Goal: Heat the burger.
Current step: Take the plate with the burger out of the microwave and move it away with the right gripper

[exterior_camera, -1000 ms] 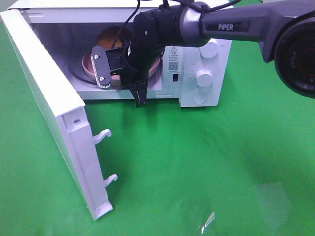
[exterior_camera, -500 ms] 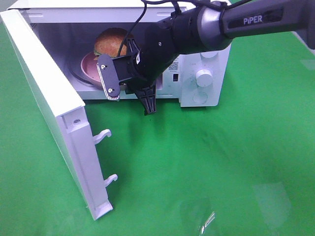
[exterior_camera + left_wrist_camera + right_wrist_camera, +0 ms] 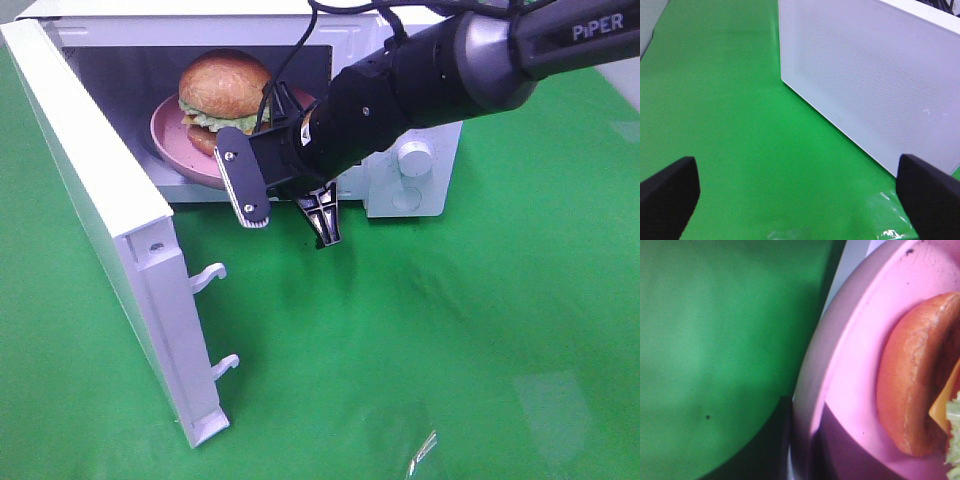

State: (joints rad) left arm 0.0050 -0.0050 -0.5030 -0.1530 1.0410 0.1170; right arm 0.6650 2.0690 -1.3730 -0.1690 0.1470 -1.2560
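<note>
Two-fingered, gripping the pink plate's rim: the right gripper [image 3: 292,232], tips pointing down just outside the mouth of the white box-shaped microwave oven [image 3: 440,160]. Lying at 11 o'clock from it, inside the cavity: the round burger with glossy golden-brown buns, green lettuce and yellow cheese [image 3: 225,85], sitting on the round pink plate [image 3: 165,135]. Filling the right wrist view from very near: that plate's rim [image 3: 855,365] and the lower bun [image 3: 910,375]. Standing at 3 o'clock from the gripper: the round white control knob [image 3: 414,157]. Swinging wide at 9 o'clock: the white microwave door [image 3: 90,190], latch hooks facing out. Hovering spread wide over the green cloth [image 3: 715,100]: the left gripper [image 3: 800,200], black fingertips [image 3: 670,190] far apart, facing the door's dotted outer panel [image 3: 865,75].
</note>
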